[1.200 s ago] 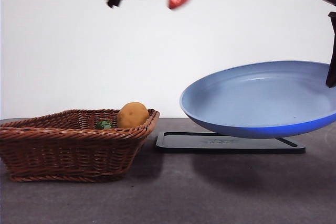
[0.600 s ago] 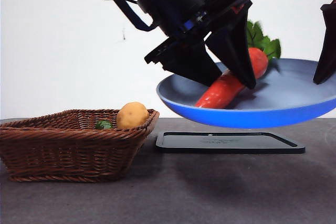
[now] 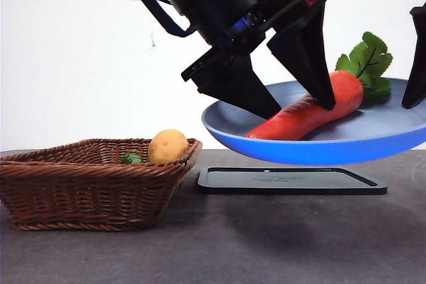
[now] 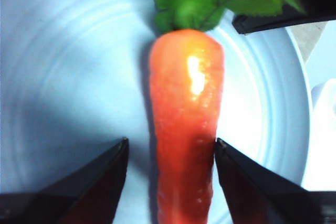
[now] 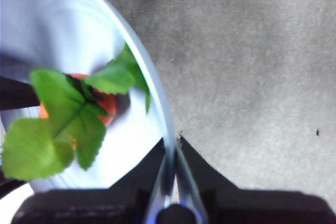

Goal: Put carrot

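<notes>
Carrot [image 3: 313,111] lying in blue plate [image 3: 373,143], tapered tip toward basket side, green leaves [image 3: 367,64] at far rim, sticking up slightly lower and further right than 0.5 s ago; body flatter on plate now. Nearest on table: wicker basket [image 3: 86,187] at left, holding potato [image 3: 168,145] and small green vegetable [image 3: 132,158], both unchanged. Behind, black tray [image 3: 293,181] flat on table, under raised plate, not touching. Plate held up in air, about as high as before. Left gripper [image 4: 170,153] over plate, jaws apart, straddling carrot's thin half, one jaw just touching its side, other with small gap; released, not clamped. 1.0 s ago carrot up in air in gripper, away from plate. Right gripper [image 5: 171,148] at plate's right edge, jaws narrow, pinching rim. Leaves blurred in left wrist view.
</notes>
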